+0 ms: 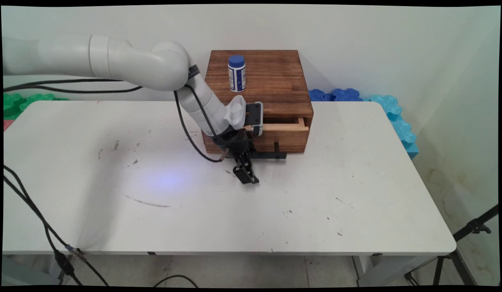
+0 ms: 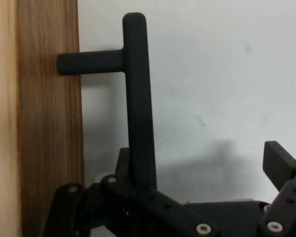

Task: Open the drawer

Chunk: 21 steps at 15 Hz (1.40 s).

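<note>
A dark wooden drawer box point(image 1: 259, 77) stands at the table's far middle, with a blue-capped white bottle point(image 1: 236, 74) upright on its top. Its drawer point(image 1: 285, 126) is pulled out a little. My gripper point(image 1: 246, 175) hangs low over the table point(image 1: 275, 211) just in front of the box's lower left, by the drawer's black handle point(image 1: 275, 155). In the hand view the handle bar point(image 2: 138, 108) rises from behind the linkage on the left, beside the wooden drawer front point(image 2: 49, 148). The gripper point(image 2: 200, 163) is open; its right finger point(image 2: 278, 162) stands well clear of the bar.
Blue point(image 1: 340, 95) and cyan point(image 1: 397, 117) foam mats lie behind the table's right end, green ones point(image 1: 15, 103) at the far left. Black cables point(image 1: 31, 211) cross the table's left front corner. A tripod point(image 1: 470, 231) stands on the floor at the right.
</note>
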Available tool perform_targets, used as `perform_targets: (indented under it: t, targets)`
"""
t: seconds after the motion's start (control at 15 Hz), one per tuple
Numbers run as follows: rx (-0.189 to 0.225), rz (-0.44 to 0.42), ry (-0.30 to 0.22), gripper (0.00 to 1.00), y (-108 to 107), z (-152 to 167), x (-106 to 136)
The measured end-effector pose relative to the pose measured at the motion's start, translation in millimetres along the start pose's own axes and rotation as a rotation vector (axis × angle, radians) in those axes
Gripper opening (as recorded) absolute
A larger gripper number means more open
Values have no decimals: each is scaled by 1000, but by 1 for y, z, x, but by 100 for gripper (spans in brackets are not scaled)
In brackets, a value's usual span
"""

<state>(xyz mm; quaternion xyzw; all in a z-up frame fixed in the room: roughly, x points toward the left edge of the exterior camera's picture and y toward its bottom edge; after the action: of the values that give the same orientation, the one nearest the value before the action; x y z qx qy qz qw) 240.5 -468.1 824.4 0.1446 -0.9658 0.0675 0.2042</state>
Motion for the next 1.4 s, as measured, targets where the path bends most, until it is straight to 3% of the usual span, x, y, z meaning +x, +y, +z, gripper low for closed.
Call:
perform_targets:
  t: [0.6, 1.4]
  targets:
    - [-27, 5, 8, 100, 48, -10, 1]
    - [-33, -12, 10, 100, 107, -21, 3]
